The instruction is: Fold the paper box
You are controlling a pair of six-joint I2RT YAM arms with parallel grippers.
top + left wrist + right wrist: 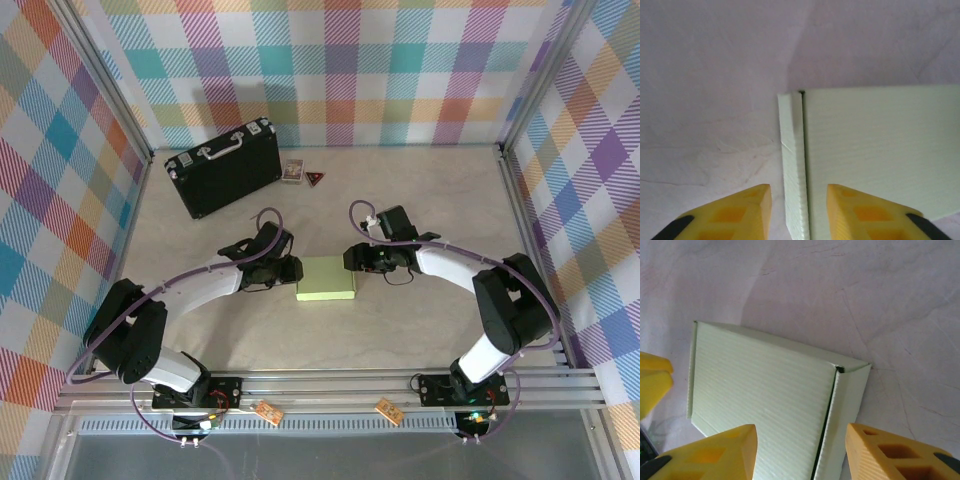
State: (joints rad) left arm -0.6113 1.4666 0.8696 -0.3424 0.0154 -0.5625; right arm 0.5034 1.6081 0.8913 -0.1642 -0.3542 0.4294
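Left hand [797,200] and right hand [801,440], we note, stand released, each straddling one end wall of the paper box [326,279] between them.

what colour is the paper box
The paper box is pale green, plain and unmarked; the right wrist view shows it best.

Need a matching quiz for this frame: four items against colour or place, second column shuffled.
1. paper box
2. briefcase
3. left gripper
4. right gripper

A. black, far left of the table
B. jaws apart at the box's right end
C. pale green, between the grippers
D. jaws apart at the box's left end

Pairs: 1-C, 2-A, 3-D, 4-B
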